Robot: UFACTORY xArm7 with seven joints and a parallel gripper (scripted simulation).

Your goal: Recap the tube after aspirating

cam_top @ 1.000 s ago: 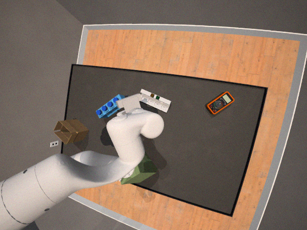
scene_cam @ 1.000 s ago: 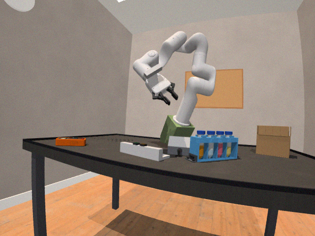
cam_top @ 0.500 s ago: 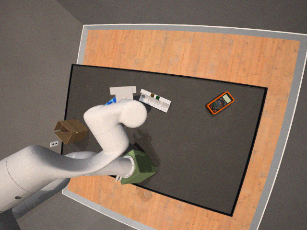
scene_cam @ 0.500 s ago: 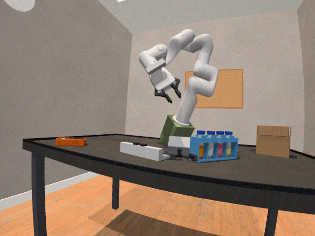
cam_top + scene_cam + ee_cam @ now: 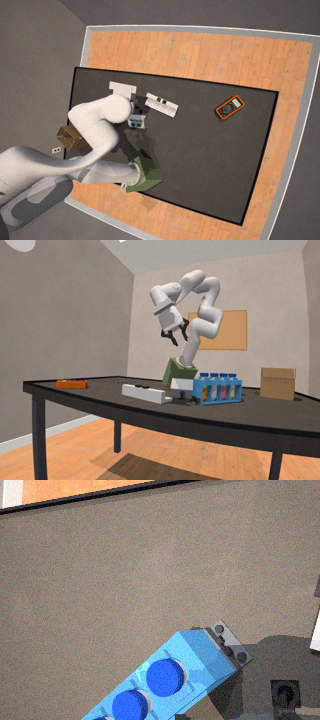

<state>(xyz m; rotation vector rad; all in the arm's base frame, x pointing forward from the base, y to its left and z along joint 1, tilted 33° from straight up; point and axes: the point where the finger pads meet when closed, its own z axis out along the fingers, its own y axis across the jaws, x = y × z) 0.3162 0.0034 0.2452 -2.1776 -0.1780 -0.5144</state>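
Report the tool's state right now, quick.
Tool: open, its black fingers partly apart and holding nothing, high above the blue rack of blue-capped tubes.

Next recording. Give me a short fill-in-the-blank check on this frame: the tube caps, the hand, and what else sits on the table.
1. All four tubes in the blue rack wear caps coloured ____.
2. The hand hangs above the table, its fingers apart and holding ____.
3. The meter lying apart from the stations has a casing coloured ____.
4. Near the table's edge stands a brown ____ box.

Missing words: blue; nothing; orange; cardboard
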